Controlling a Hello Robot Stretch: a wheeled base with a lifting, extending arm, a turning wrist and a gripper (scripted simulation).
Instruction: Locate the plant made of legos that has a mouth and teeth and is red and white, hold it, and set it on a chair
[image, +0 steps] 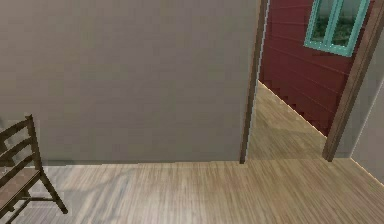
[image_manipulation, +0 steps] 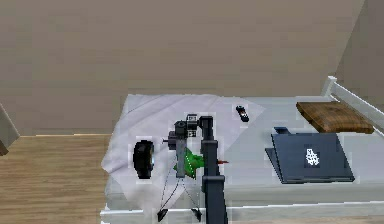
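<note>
Sitting just beside gripper (image_manipulation: 180, 146), bed (image_manipulation: 255, 108) behind: green red-tipped thing (image_manipulation: 193, 160).

You have soft, even light in both views. The grey wall (image: 130, 80) looks dull, and the bed (image_manipulation: 160, 110) sheet is brightest. At the forward view's right edge the door frame (image: 352, 95) leans through distortion.

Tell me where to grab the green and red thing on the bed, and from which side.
Probably take the green and red thing by its green middle, coming down from above: it seems to lie low on the bed's white cover, leaving little side to catch. The pincer shows close by it. Its finer shape is too small to tell, as is whether the pincer holds anything.
</note>
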